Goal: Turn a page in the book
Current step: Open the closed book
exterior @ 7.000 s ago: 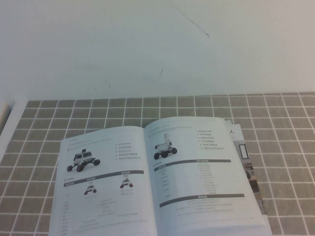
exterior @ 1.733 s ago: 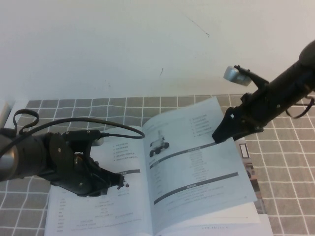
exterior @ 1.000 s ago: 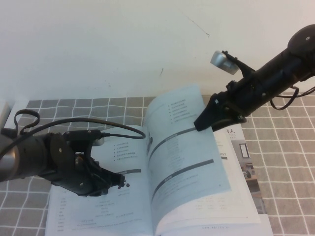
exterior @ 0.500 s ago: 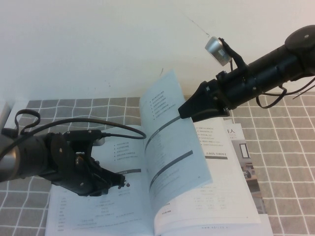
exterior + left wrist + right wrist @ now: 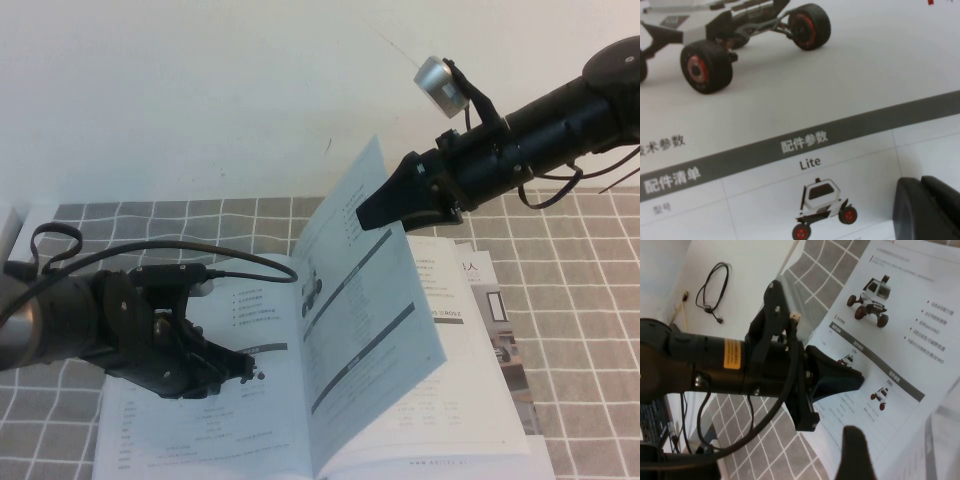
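Observation:
The book [image 5: 215,440] lies open on the tiled mat. My left gripper [image 5: 250,372] is shut, its tips pressed on the left page with the white rover car; its dark fingers [image 5: 927,210] show in the left wrist view beside the small rover picture. My right gripper [image 5: 372,214] is shut on the top outer corner of the page [image 5: 370,330]. It holds the page lifted and almost upright over the spine. In the right wrist view, one dark finger [image 5: 855,455] shows with the blurred page edge [image 5: 945,440] beside it, and the left gripper [image 5: 852,377] rests on the left page.
A brochure with room photos [image 5: 498,310] sticks out from under the book on the right. The grey tiled mat [image 5: 585,330] spreads round the book, with a white surface [image 5: 200,100] behind. The left arm's black cable [image 5: 150,248] loops over the mat.
My right gripper has moved left and up with the page's corner, swinging the page from nearly flat on the right to upright over the spine. The left gripper has come down onto the left page.

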